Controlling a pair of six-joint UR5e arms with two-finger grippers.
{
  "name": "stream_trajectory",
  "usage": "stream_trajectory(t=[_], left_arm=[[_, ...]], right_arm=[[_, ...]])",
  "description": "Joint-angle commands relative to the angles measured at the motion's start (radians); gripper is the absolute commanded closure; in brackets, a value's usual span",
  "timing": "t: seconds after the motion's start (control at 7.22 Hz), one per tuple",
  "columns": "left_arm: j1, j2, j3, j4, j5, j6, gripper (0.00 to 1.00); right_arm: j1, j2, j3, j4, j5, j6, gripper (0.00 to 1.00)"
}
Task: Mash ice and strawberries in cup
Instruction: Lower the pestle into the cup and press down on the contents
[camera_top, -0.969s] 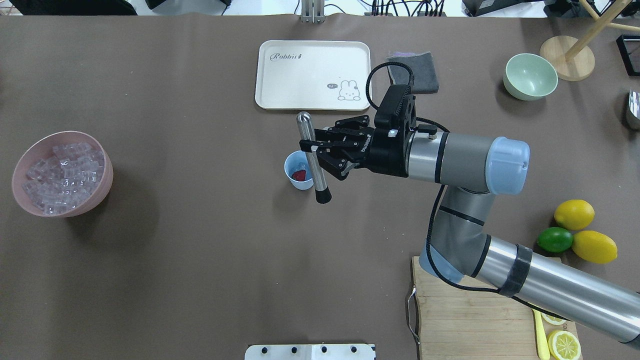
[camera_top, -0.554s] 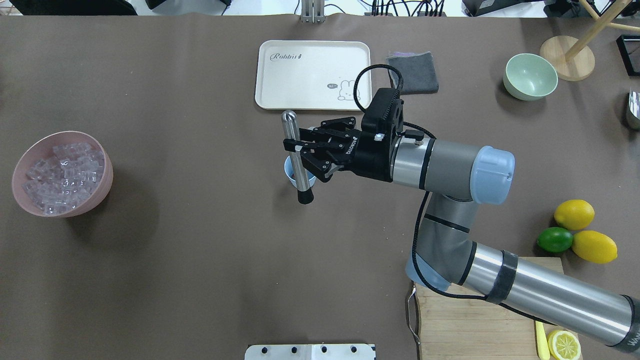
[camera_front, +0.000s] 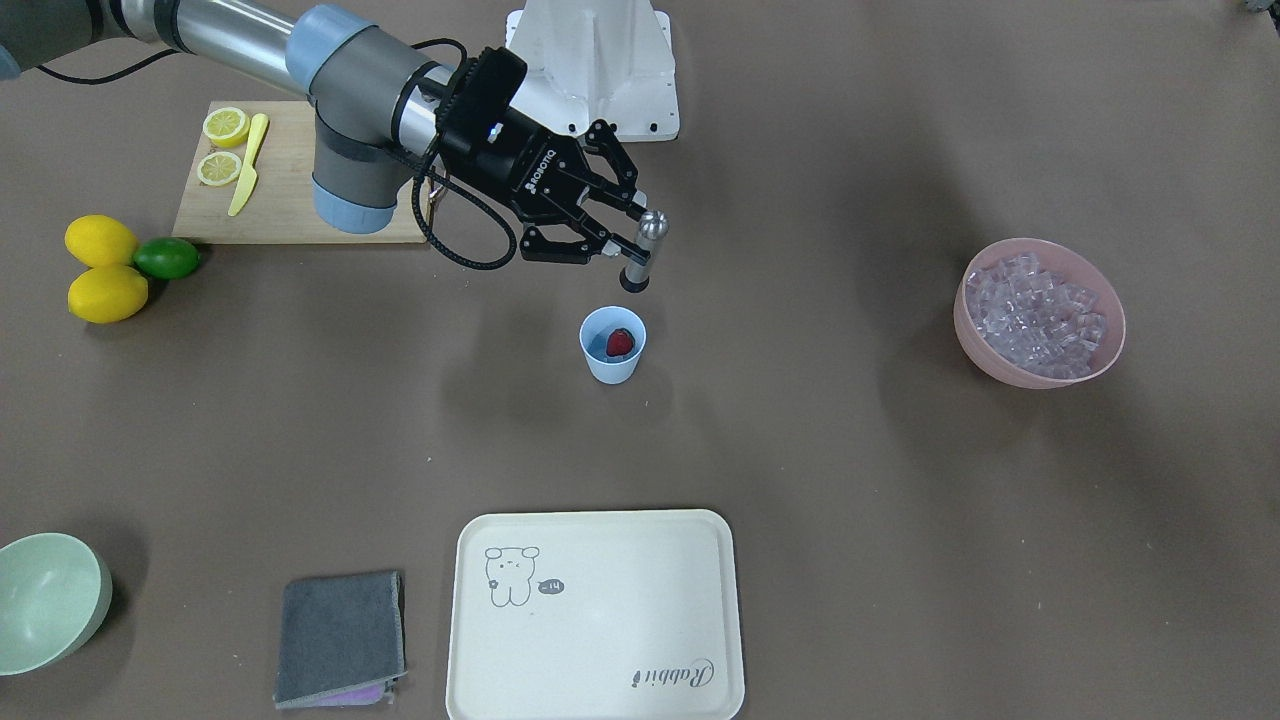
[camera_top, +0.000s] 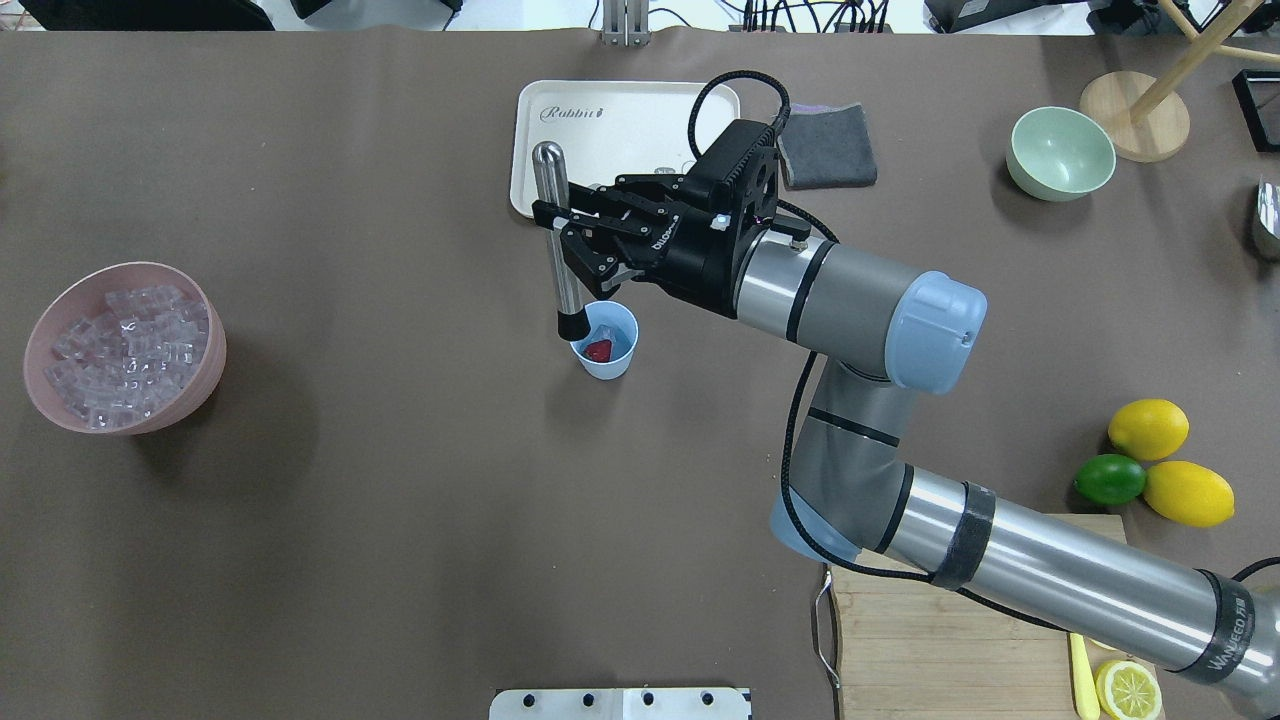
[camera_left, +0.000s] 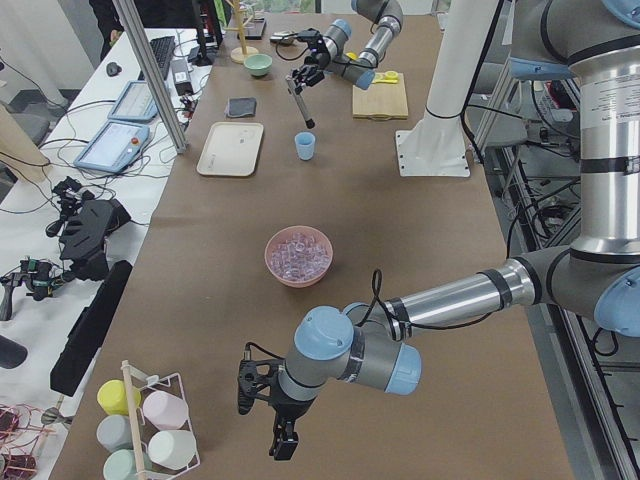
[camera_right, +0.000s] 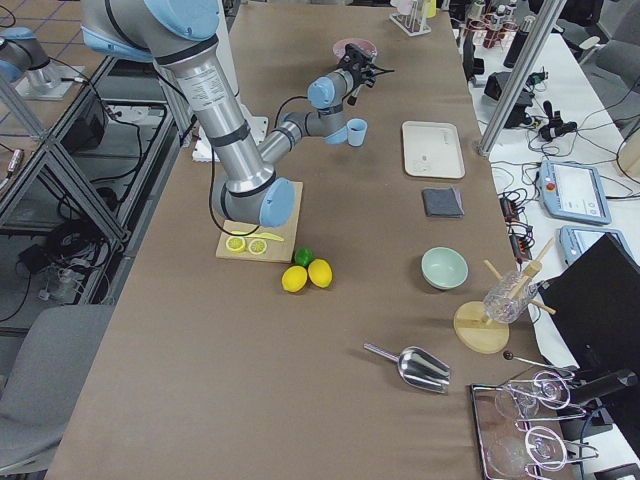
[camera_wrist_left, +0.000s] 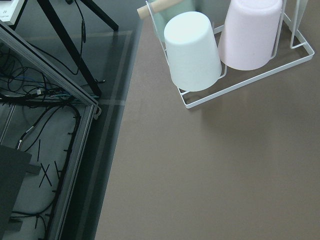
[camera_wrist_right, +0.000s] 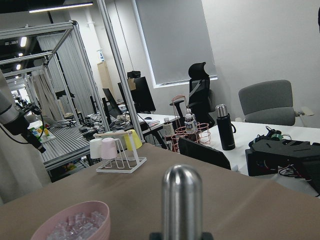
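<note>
I stand by the table and watch the right gripper (camera_top: 553, 214). It holds a shiny metal masher (camera_top: 558, 255) near the stick's top. Its jaws are pinched in tight on the stick, one on each side. The stick points almost straight down, black end lowest. I think that is so it can push right down into the cup (camera_top: 611, 367).

The little blue cup sits in the middle of the overhead view, just below the white tray (camera_top: 600, 150). The red strawberry (camera_top: 598, 350) lies at the bottom of it. There may be a bit of ice beside it, but it is too small to tell. The black end hangs just over the cup's left rim and is not inside yet. The stick may need to slide a little toward the middle first, or it could bump the rim and tip the cup.

Most of the ice (camera_top: 125, 345) is far off, in the pink bowl (camera_top: 221, 348) at the left edge.

The left gripper (camera_left: 278, 425) hangs far away, at the bottom of the left side view. Its jaws stand wide open.
</note>
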Motion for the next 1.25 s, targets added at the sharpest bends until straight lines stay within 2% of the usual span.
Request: stream_trajectory(t=[0.0, 0.14, 0.42, 0.97, 1.11], left_arm=[[0.0, 0.006, 0.0, -0.001, 0.0, 0.0, 0.02], [-0.002, 0.007, 0.0, -0.001, 0.0, 0.0, 0.02], [0.0, 0.017, 0.0, -0.003, 0.0, 0.0, 0.02], [0.0, 0.018, 0.003, -0.001, 0.0, 0.0, 0.02], [0.0, 0.018, 0.004, -0.001, 0.0, 0.0, 0.02]], right_arm=[[0.011, -0.011, -0.015, -0.001, -0.024, -0.058, 1.0], [0.008, -0.01, -0.043, 0.008, -0.024, -0.061, 1.0], [-0.012, -0.011, -0.156, 0.121, -0.047, -0.072, 1.0], [-0.047, -0.002, -0.161, 0.134, -0.069, -0.072, 1.0], [-0.074, -0.004, -0.161, 0.133, -0.105, -0.072, 1.0]])
